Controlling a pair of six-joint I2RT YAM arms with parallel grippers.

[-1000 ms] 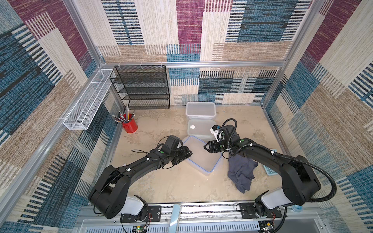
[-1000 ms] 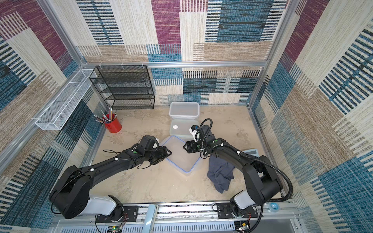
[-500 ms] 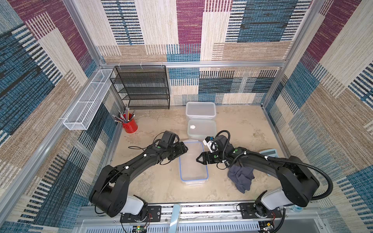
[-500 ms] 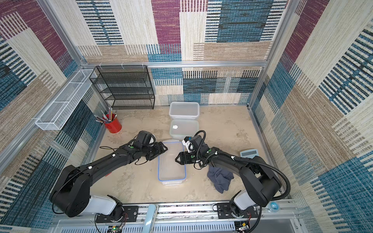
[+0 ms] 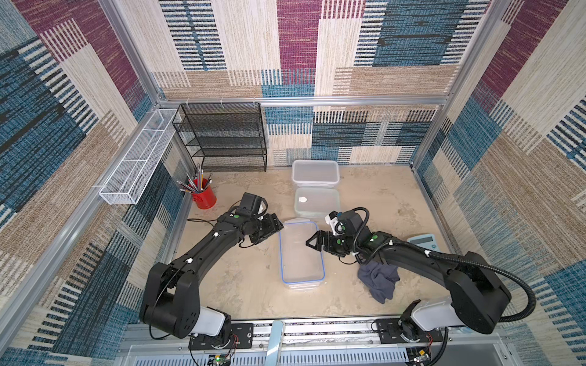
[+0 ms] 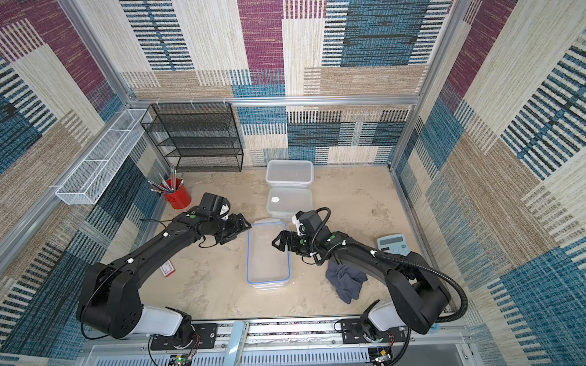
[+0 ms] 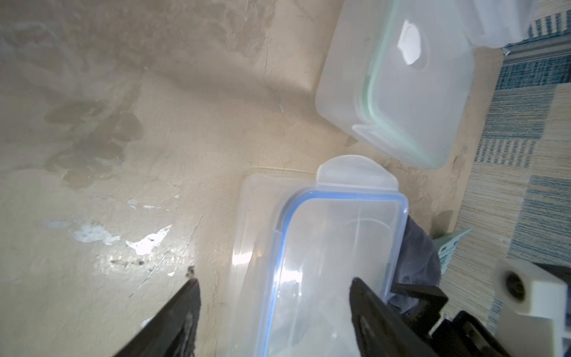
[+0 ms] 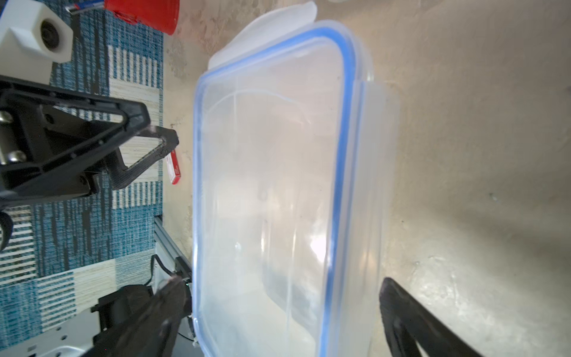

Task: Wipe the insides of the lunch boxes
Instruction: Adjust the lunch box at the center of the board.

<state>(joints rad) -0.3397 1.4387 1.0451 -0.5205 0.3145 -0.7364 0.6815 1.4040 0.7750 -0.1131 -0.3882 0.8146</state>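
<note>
While the two grippers flank it, the shallow clear rectangular plastic lunch box lies flat on the sandy-beige tabletop between them. A blue seal runs round its rim, and I cannot tell whether that seal belongs to a lid laid on the tub. The left gripper sits just beside one end corner of the box with its jaws spread and nothing in them. In the right wrist view its nearer fingertip stands just short of the blue rim, apart from it. The right gripper comes in from the opposite long side with its tips over that rim. Its jaws are wide apart and grasp nothing, and its own wrist view shows the box's width lying ahead between the two fingers. Past the end of the box nearest both grippers' tips stands a smaller frosted plastic tub with a green seal and a white patch. Just beyond that, farther from both tools, stands a deep frosted plastic tub. A crumpled dark grey cloth lies behind the right gripper, partly under its arm. A pale blue calculator rests on that arm's outer side. A red cup of pencils stands out past the left gripper's wrist.
</note>
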